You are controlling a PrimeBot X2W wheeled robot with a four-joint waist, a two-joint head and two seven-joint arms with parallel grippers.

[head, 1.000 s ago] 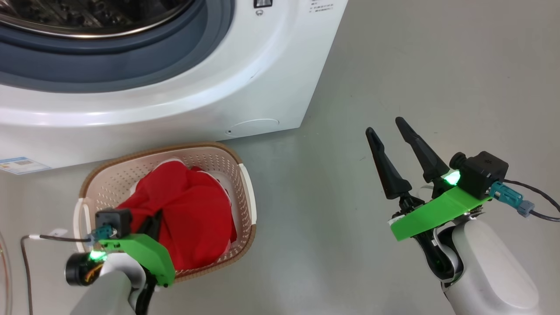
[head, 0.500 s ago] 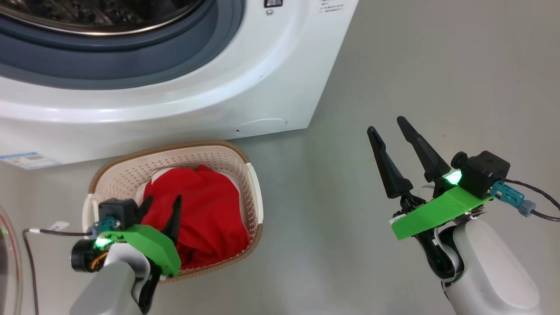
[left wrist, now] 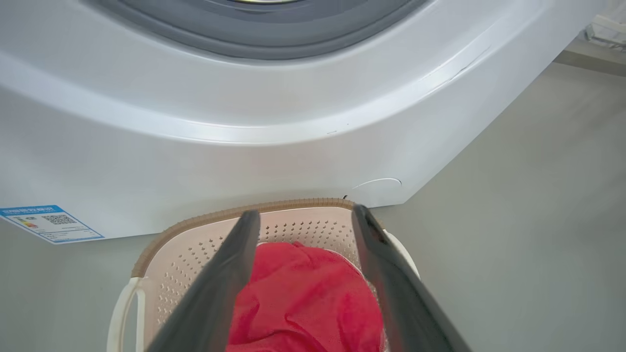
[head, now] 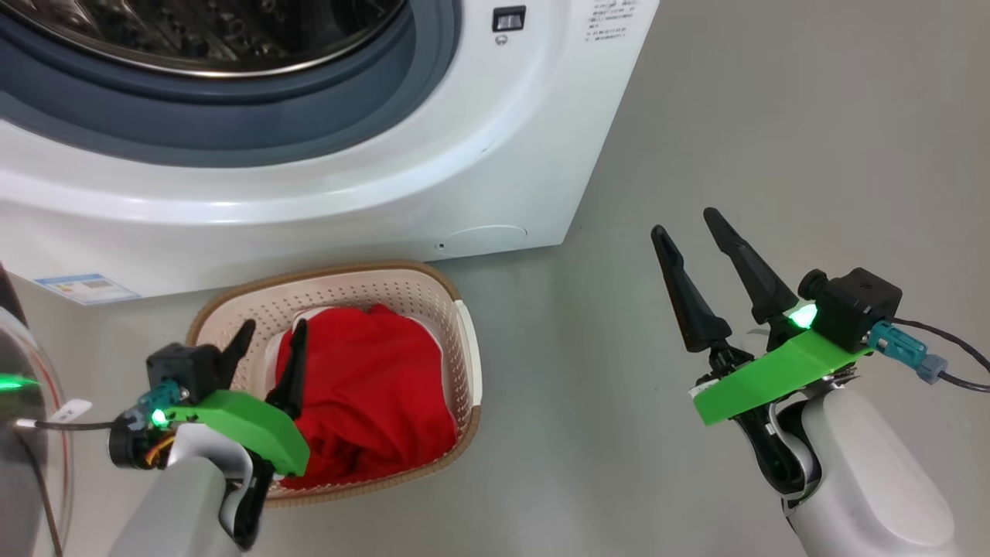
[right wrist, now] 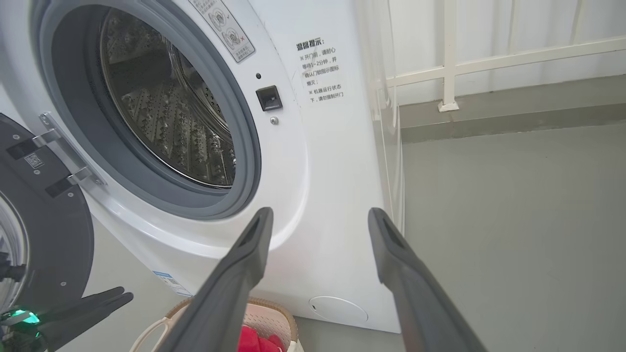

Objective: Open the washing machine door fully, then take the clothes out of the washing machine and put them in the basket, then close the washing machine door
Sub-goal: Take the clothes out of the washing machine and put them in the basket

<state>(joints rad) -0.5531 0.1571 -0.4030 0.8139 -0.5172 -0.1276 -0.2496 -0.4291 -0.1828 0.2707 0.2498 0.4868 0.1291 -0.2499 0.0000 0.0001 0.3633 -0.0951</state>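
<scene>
Lifted clear, left jaws gape above clothes (head: 379,394) in basket (head: 348,298).

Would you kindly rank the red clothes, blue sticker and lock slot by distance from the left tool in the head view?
1. Red clothes, in the basket beside the left tool.
2. Blue sticker, off to the left.
3. Lock slot, far up, to the right.

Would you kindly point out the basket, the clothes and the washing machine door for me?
the basket (head: 348,298), head view, on its perforated far wall.
the clothes (head: 379,387), head view, on the middle of the red fabric.
the washing machine door (right wrist: 54,234), right wrist view, on its black inner face.
</scene>
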